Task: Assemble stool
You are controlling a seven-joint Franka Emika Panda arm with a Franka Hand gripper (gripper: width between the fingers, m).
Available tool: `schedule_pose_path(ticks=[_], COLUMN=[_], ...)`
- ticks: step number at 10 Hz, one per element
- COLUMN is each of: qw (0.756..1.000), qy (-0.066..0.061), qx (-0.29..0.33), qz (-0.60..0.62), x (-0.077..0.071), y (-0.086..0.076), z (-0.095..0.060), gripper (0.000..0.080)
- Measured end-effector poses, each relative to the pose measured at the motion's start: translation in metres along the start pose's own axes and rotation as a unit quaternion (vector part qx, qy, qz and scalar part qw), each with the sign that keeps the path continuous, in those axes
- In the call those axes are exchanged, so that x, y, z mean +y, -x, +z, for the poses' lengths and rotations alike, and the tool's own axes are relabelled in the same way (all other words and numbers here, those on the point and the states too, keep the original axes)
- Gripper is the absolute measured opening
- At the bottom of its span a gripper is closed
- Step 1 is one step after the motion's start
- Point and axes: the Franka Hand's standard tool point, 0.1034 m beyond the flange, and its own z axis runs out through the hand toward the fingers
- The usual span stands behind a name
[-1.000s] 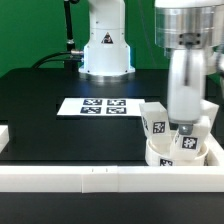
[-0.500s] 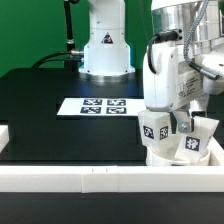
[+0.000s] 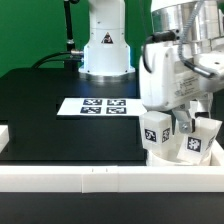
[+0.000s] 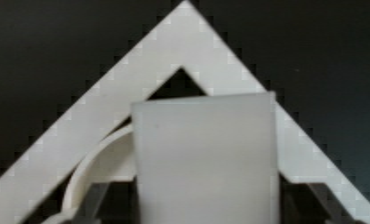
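Note:
The stool's round white seat disc (image 3: 176, 160) lies in the corner of the border rails at the exterior view's right. Tagged white legs stand up from it: one on the left (image 3: 153, 128), one on the right (image 3: 204, 135). My gripper (image 3: 181, 122) comes down between them onto a third leg, which is mostly hidden there. In the wrist view that leg (image 4: 200, 145) fills the gap between my dark fingers (image 4: 104, 204), which press on both its sides. My gripper (image 4: 201, 206) is shut on it. A curve of the seat's rim (image 4: 82, 168) shows beside it.
White border rails (image 3: 90, 178) run along the table's front and meet in a corner (image 4: 182, 45) by the stool. The marker board (image 3: 99, 106) lies mid-table. The robot's base (image 3: 105, 45) stands at the back.
My wrist and hand have turned about the vertical over the stool and shifted slightly to the exterior view's right. The legs on the seat appear turned with it.

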Motion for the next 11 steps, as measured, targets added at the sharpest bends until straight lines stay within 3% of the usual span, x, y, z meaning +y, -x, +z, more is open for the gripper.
schedule_pose_path(ticks=[2, 5, 7, 8, 9, 11], qw=[1.000, 1.000, 0.999, 0.999, 0.999, 0.999], qy=[-0.004, -0.004, -0.009, -0.008, -0.008, -0.008], qx=[-0.011, -0.020, -0.032, -0.040, -0.046, -0.041], qz=[0.022, 0.004, -0.007, -0.005, -0.002, -0.003], x=[0.005, 0.000, -0.007, -0.007, -0.007, -0.007], y=[0.002, 0.003, 0.003, 0.004, 0.005, 0.002], z=[0.000, -0.007, -0.029, -0.042, -0.051, -0.047], gripper=[0.0337, 0.0337, 0.0570, 0.0625, 0.0625, 0.0649])
